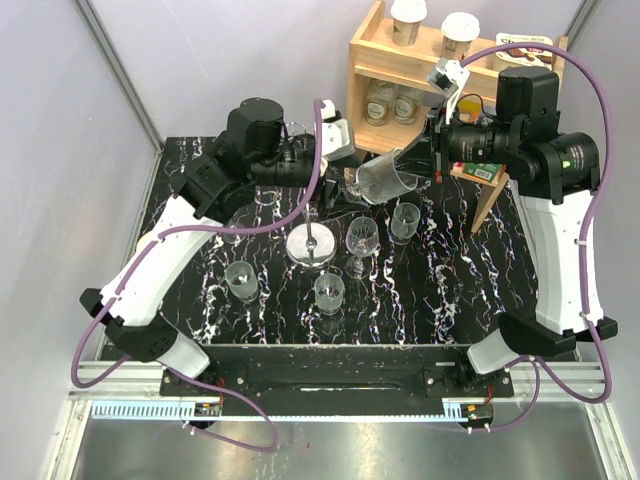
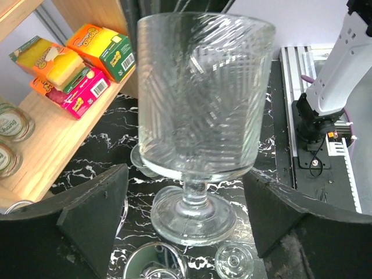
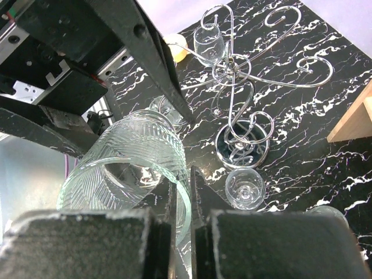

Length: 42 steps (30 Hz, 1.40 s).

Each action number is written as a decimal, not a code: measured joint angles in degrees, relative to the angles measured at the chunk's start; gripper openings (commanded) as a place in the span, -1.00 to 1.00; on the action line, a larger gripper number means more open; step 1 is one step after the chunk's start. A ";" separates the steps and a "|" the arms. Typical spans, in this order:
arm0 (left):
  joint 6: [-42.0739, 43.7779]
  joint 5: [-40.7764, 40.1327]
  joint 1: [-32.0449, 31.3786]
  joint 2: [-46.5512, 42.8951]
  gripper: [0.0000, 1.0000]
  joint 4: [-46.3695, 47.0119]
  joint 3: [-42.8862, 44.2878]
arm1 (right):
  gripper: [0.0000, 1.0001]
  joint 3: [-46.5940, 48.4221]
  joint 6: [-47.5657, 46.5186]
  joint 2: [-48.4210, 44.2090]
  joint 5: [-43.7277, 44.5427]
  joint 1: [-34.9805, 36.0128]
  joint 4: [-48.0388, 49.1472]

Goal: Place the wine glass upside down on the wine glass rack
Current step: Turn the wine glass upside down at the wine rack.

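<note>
The wine glass [image 1: 383, 178] is a ribbed goblet with a short stem, held tilted in the air above the black marble table. My right gripper [image 3: 183, 192] is shut on its rim, one finger inside the bowl and one outside. From the other side my left gripper [image 2: 189, 203] stands open, its fingers [image 2: 93, 215] on either side of the glass's stem and foot [image 2: 193, 218] with gaps on both sides. The wine glass rack [image 1: 312, 245], silver wire with a round base, stands just below and to the left of the glass; its curled arms [image 3: 238, 75] show in the right wrist view.
Several small clear glasses stand around the rack [image 1: 242, 280] [image 1: 329, 292] [image 1: 362, 238] [image 1: 405, 220]. A wooden shelf unit [image 1: 400, 90] with cups, jars and boxes sits at the back right, close behind the right arm.
</note>
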 measured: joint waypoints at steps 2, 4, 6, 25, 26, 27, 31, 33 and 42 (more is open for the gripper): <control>-0.02 -0.02 -0.68 0.17 0.50 0.07 0.00 | -1.00 -0.24 0.17 0.00 0.09 0.00 0.13; 0.20 -0.07 -1.40 0.46 0.42 0.07 0.00 | -1.00 -0.39 0.35 -0.02 0.50 0.00 0.37; 0.83 -0.44 -2.10 0.76 0.38 -0.17 0.00 | -1.00 -0.42 0.48 -0.07 0.81 0.00 0.68; 6.69 -7.48 -5.49 1.40 -0.86 -1.70 0.09 | -1.00 -3.52 0.31 -3.23 3.78 0.02 1.33; 6.80 -7.78 -5.62 1.40 -0.60 -1.70 0.15 | -1.00 -3.52 0.31 -3.30 3.96 0.02 1.33; 6.86 -8.09 -5.75 1.40 -0.29 -1.70 0.17 | -1.00 -3.52 0.28 -3.39 4.04 0.02 1.33; 7.17 -9.81 -6.08 1.40 0.52 -1.86 0.55 | -1.00 -3.54 0.39 -3.52 4.59 0.02 1.53; 7.41 -11.65 -6.23 1.38 0.71 -1.86 0.48 | -1.00 -3.93 0.70 -3.82 5.14 0.02 2.23; 1.81 -13.46 -0.96 -0.59 0.96 -1.16 0.57 | -1.00 -4.46 3.56 -5.03 8.15 0.04 6.69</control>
